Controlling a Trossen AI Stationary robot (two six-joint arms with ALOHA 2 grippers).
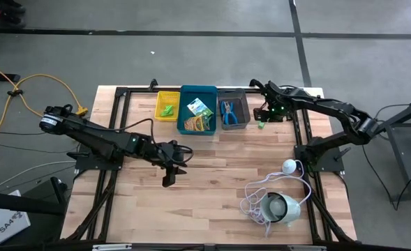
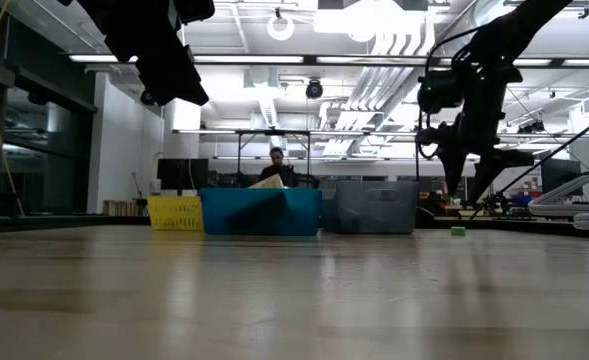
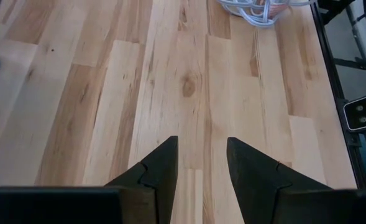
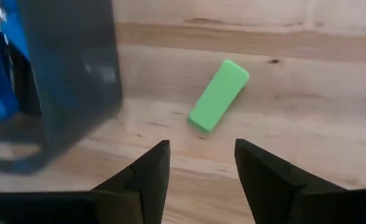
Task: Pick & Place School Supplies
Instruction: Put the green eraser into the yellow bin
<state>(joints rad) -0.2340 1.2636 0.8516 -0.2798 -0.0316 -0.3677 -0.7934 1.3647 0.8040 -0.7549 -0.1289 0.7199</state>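
The right gripper [image 4: 198, 163], jaws parted and empty, hovers over a small bright green stubby block [image 4: 219, 94] lying flat on the tabletop [image 1: 212, 174] just right of the grey plastic bin [image 1: 241, 120]. It looks light, stiff and smooth; pinch across its narrow sides. The left gripper [image 3: 201, 163] waits mid-table, jaws apart.

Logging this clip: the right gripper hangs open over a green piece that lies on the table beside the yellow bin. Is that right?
Not quite. The green piece lies on the table beside the grey bin, not the yellow bin, which stands at the row's far end; the high and right wrist views show it. The right gripper does hang open over it.
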